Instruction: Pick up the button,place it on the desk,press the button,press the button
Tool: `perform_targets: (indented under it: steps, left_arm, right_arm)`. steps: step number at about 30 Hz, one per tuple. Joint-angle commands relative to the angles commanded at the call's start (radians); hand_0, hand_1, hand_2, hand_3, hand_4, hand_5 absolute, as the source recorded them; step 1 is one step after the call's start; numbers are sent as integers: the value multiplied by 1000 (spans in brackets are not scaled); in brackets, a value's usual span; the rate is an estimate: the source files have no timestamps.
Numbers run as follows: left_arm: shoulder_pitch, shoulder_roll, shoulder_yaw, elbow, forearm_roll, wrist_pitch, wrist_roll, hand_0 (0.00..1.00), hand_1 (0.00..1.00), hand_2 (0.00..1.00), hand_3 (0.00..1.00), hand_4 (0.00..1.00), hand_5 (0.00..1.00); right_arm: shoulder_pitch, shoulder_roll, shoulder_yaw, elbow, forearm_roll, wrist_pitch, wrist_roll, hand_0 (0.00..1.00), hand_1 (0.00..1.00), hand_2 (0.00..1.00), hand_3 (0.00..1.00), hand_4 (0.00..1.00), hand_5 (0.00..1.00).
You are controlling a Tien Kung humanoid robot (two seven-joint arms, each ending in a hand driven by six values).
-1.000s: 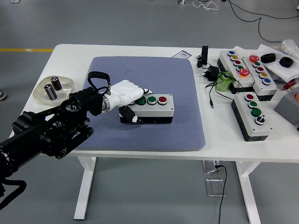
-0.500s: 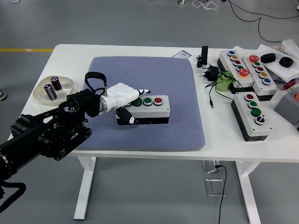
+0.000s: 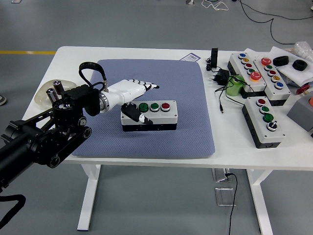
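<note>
I am risking a nudge that slides the button box [image 3: 148, 116] across the mat [image 3: 151, 105] if my thumb catches its left end. My left robot hand [image 3: 131, 93] is hovering with fingers extended, gripping nothing, just above the box's left end, mid-desk [image 3: 146, 53].

The left hand [image 3: 131, 93] hides the button box's [image 3: 149, 116] left end.

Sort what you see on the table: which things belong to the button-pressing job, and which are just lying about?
In the job:
button box on the blue mat
left hand, open, above the box

Lying about:
three other button boxes at right
dish with batteries
plug adapter
green object
</note>
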Motion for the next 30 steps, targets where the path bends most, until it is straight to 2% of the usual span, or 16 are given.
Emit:
perform_targets:
  steps: [2,3,7,8,9,14,15,18,23,30]
  left_arm:
    - [14,5,-52,-65,24,6,16,990,998,998,998,998,549]
    - [17,9,-72,-97,35,7,29,606,716,761,998,757,63]
    - [27,22,-106,-199,66,21,87,606,716,761,998,757,63]
    - [29,25,-112,-223,68,2,106,606,716,761,998,757,63]
    - [29,26,-114,-239,66,-17,120,197,199,213,866,633,2]
    - [28,28,-97,-290,25,-164,193,197,199,213,866,633,2]
    - [27,26,-92,-292,18,-190,205,70,70,86,848,556,2]
    - [24,19,-73,-288,6,-243,234,70,70,86,848,556,2]
    - [17,12,-49,-275,-11,-292,268,28,27,47,844,551,2]
    - [16,11,-36,-255,-15,-321,282,13,5,24,830,525,2]
  right_arm:
    - [0,0,3,0,-2,0,1,653,572,606,646,273,278]
    - [1,-1,4,0,-3,0,1,653,572,606,646,273,279]
    - [2,-1,4,0,-2,0,1,653,572,606,646,273,279]
    - [2,0,4,0,-3,0,0,653,572,606,646,273,279]
    - [2,0,4,0,-3,0,0,653,572,605,646,273,278]
    - [3,0,1,0,-2,0,-1,653,572,605,646,273,278]
    - [3,0,1,0,-3,0,-1,653,572,606,646,273,278]
    - [3,0,1,0,-2,0,-1,653,572,606,646,273,278]
    - [3,0,1,0,-1,-1,0,652,572,606,646,274,279]
    - [4,0,-1,0,1,0,0,652,571,606,646,274,279]
